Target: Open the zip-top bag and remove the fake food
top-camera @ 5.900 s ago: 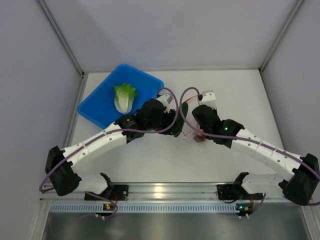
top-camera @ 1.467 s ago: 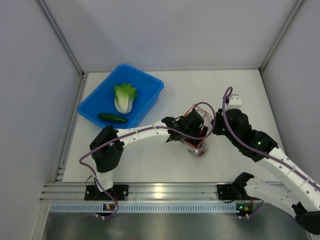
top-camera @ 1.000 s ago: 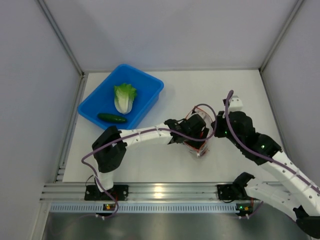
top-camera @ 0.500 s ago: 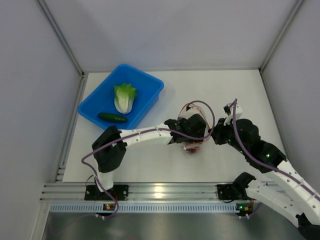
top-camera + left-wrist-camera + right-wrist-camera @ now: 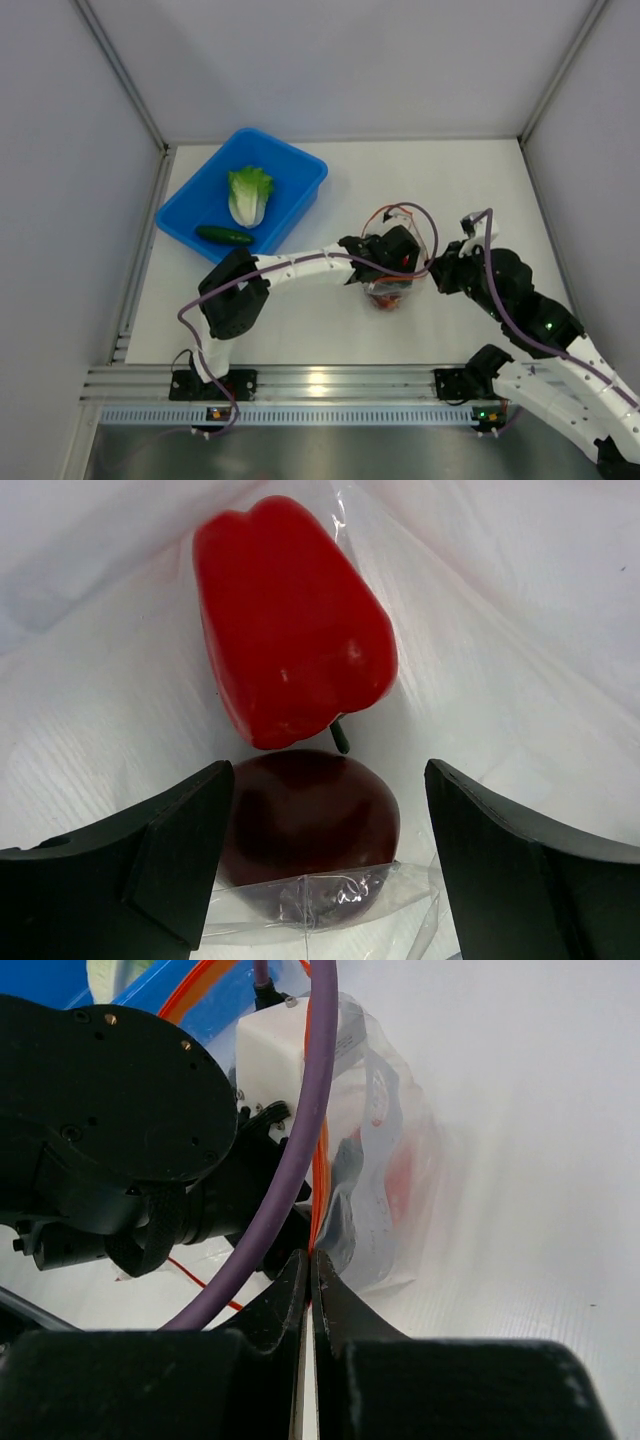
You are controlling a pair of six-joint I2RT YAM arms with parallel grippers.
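Step in hand: the pieces left inside the zip-top bag point(image 5: 392, 288) are being reached for; the bag is standing near the middle of the tabletop point(image 5: 470, 180).
Left gripper point(image 5: 328, 810): its jaws are being held wide, astride the dark round piece point(image 5: 305, 825); the red pepper point(image 5: 290, 620) is lying just beyond it.
Right gripper point(image 5: 310, 1265): its jaws are being pressed shut on the bag's rim.
Next move: by judgement, the wide jaws are to be closed on the round piece alone, with no plastic being caught.
Changed since the earliest frame: the cucumber point(image 5: 224, 236) is now lying beside the lettuce point(image 5: 249, 194) in the blue bin point(image 5: 300, 165) at the far left corner.
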